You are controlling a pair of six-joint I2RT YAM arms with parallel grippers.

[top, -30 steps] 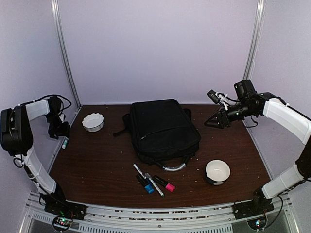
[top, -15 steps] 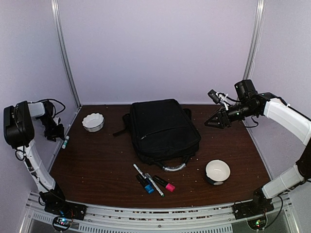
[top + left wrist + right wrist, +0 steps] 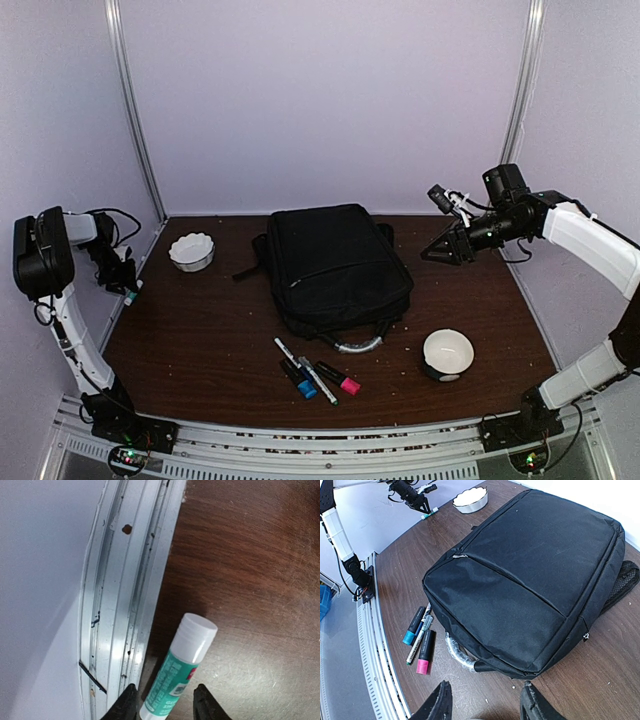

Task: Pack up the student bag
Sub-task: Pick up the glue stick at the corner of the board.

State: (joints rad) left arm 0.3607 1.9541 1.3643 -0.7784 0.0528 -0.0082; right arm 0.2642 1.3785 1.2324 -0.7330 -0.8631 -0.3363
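Observation:
The black student bag (image 3: 335, 265) lies flat in the middle of the table, its grey-trimmed handle (image 3: 358, 346) toward me; it fills the right wrist view (image 3: 530, 575). A green-and-white glue stick (image 3: 179, 667) lies at the left table edge beside the metal rail (image 3: 127, 595). My left gripper (image 3: 126, 286) is open, its fingertips on either side of the glue stick's lower end. My right gripper (image 3: 440, 252) is open and empty, held above the table to the right of the bag.
Markers with blue and pink caps (image 3: 315, 380) lie in front of the bag and also show in the right wrist view (image 3: 420, 640). A white fluted bowl (image 3: 191, 251) sits at back left. A white bowl (image 3: 447, 353) stands at front right.
My left gripper has come down at the table's left edge, coming to the glue stick. The right arm has not moved.

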